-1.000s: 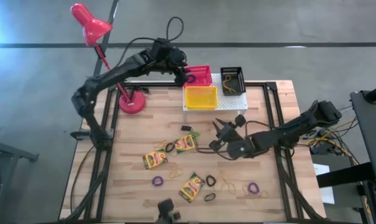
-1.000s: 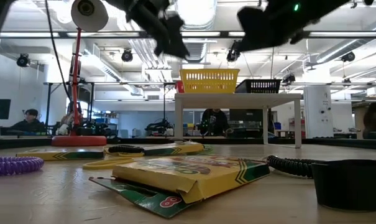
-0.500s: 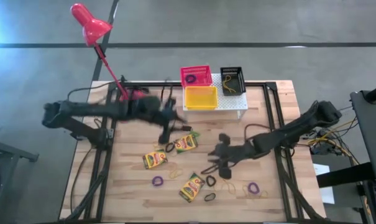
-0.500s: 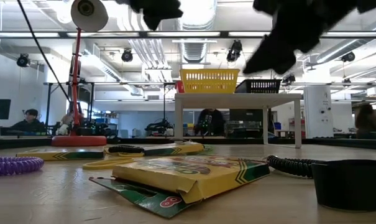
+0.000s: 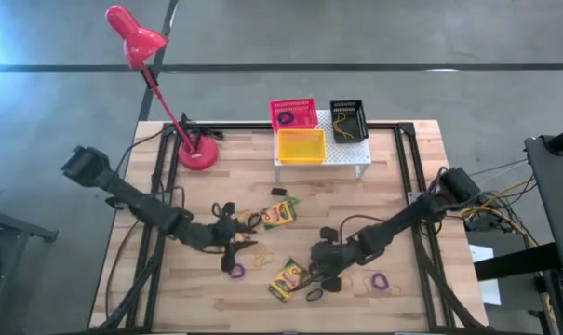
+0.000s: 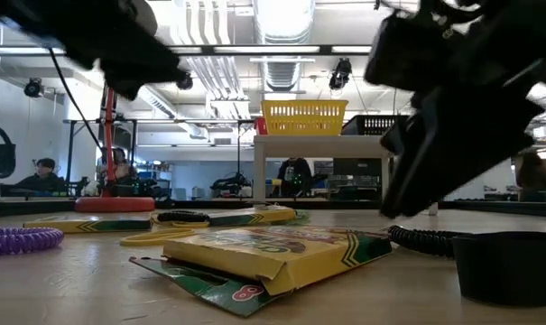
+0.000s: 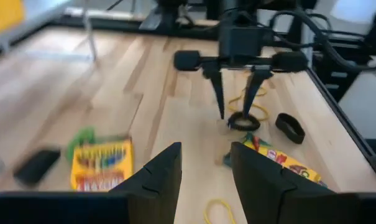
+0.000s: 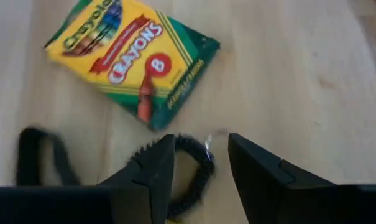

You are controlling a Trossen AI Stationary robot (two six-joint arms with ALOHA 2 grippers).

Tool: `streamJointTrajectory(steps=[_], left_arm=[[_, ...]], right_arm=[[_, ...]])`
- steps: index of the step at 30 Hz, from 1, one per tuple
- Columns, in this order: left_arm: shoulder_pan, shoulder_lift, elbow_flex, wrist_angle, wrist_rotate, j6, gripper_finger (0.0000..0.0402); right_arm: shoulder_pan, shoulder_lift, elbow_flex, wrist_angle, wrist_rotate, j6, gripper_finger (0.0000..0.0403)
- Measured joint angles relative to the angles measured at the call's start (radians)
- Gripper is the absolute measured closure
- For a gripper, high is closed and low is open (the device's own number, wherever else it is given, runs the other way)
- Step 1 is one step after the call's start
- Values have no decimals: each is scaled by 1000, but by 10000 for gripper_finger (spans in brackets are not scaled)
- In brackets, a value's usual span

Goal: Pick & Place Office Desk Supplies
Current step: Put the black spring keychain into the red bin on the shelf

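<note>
Now | right end effector [image 5: 326, 271] open over black loop [image 8: 194, 163] | empty

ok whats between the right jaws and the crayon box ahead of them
A black loop, lying at the tips of the open right gripper; past it a sliver of bare wood before the crayon box. The right wrist view shows this.

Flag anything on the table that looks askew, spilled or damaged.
The yellow-and-green crayon box nearest the low camera lies with its green end flap open and splayed on the wooden table. Nothing looks spilled; the yellow mesh basket sits square on the white shelf.
</note>
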Motion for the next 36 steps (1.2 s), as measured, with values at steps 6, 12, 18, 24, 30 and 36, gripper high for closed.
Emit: streamJointTrajectory(steps=[6, 12, 18, 24, 30, 36], left_arm=[[-25, 11, -24, 18, -25, -69, 259], [-17, 13, -24, 54, -29, -37, 259], [-8, 13, -24, 55, -29, -27, 259], [12, 13, -24, 61, -29, 12, 259], [25, 13, -24, 80, -28, 26, 259], [25, 13, -24, 88, -28, 24, 261]], right_arm=[[31, 75, 36, -31, 63, 46, 279], [43, 82, 50, -65, 96, 54, 324], [45, 56, 47, -101, 86, 45, 386], [45, -23, 46, -118, 144, 79, 388], [23, -182, 97, -111, 357, 8, 389], [-153, -306, 247, -154, 406, -222, 389]])
